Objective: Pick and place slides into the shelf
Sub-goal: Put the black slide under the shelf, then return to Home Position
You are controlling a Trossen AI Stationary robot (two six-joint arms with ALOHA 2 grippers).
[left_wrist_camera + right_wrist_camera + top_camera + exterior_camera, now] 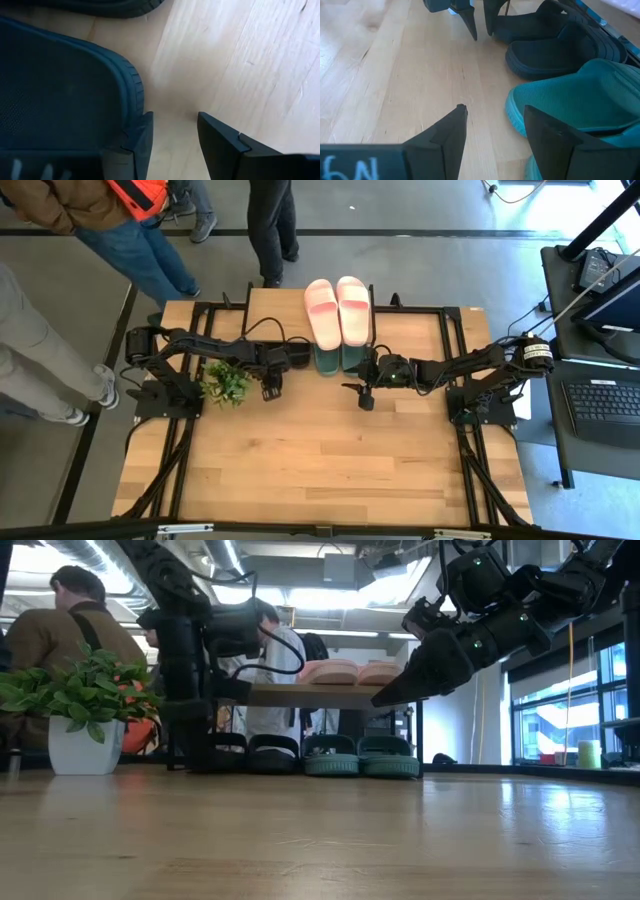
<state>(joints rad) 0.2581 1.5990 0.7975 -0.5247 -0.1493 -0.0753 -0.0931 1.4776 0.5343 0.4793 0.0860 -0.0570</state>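
Note:
The shelf (270, 305) stands at the table's far middle, and the pink slides (338, 310) lie on its top board. Under it on the table stand the black slides (250, 752) and the green slides (360, 758). My left gripper (174, 122) is open, low at the table, just on the near side of a black slide (60, 85). My right gripper (492, 112) is open and empty. It is raised off the table in front of the green slides (580, 95), as the low view (385, 698) shows. My left gripper has one finger (142, 140) right beside the black slide's rim (132, 85), with the other finger over bare table. Whether the finger touches the rim, I cannot tell.
A green plant in a white pot (85, 730) stands on the table left of the left gripper (270, 388). People stand beyond the far edge (270, 230). The table's near half (320, 470) is bare wood.

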